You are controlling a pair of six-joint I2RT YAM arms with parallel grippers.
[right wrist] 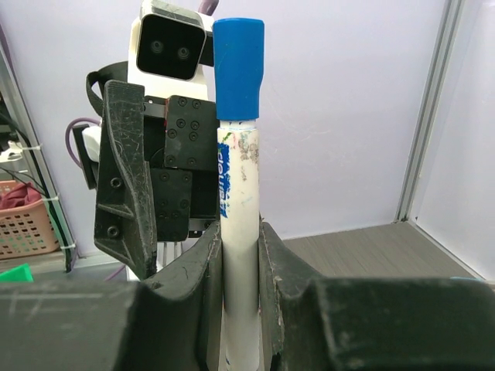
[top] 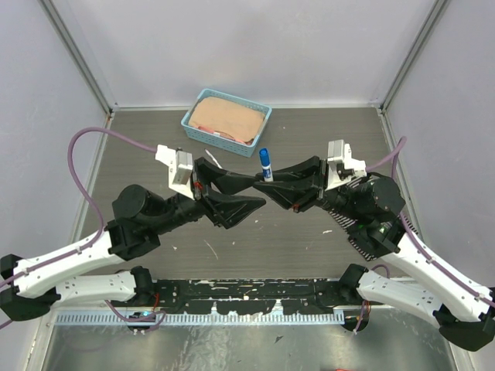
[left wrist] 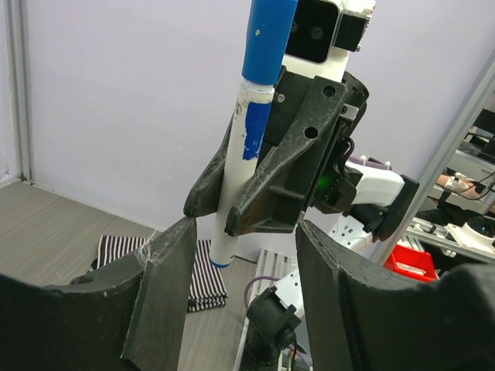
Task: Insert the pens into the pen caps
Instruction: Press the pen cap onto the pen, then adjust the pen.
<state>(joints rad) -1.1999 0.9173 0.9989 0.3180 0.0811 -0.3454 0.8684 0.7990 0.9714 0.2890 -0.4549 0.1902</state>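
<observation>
One pen stands upright in mid-air over the middle of the table, its white barrel (right wrist: 238, 216) printed with a blue label. A blue pen cap (right wrist: 238, 69) sits on its top end (top: 264, 158). My right gripper (right wrist: 240, 233) is shut on the lower barrel, one finger on each side. In the left wrist view the same pen (left wrist: 236, 170) with its cap (left wrist: 269, 39) rises out of the right gripper (left wrist: 219, 215). My left gripper (left wrist: 246, 226) is open just in front of it, jaws wide apart with nothing between them. In the top view the left gripper (top: 259, 193) faces the right gripper (top: 269, 184) tip to tip.
A blue basket (top: 189, 124) holding a tan pad stands at the back centre of the table. A thin white piece (top: 213, 158) lies just in front of it. A folded striped cloth (left wrist: 205, 270) lies on the table under the right arm.
</observation>
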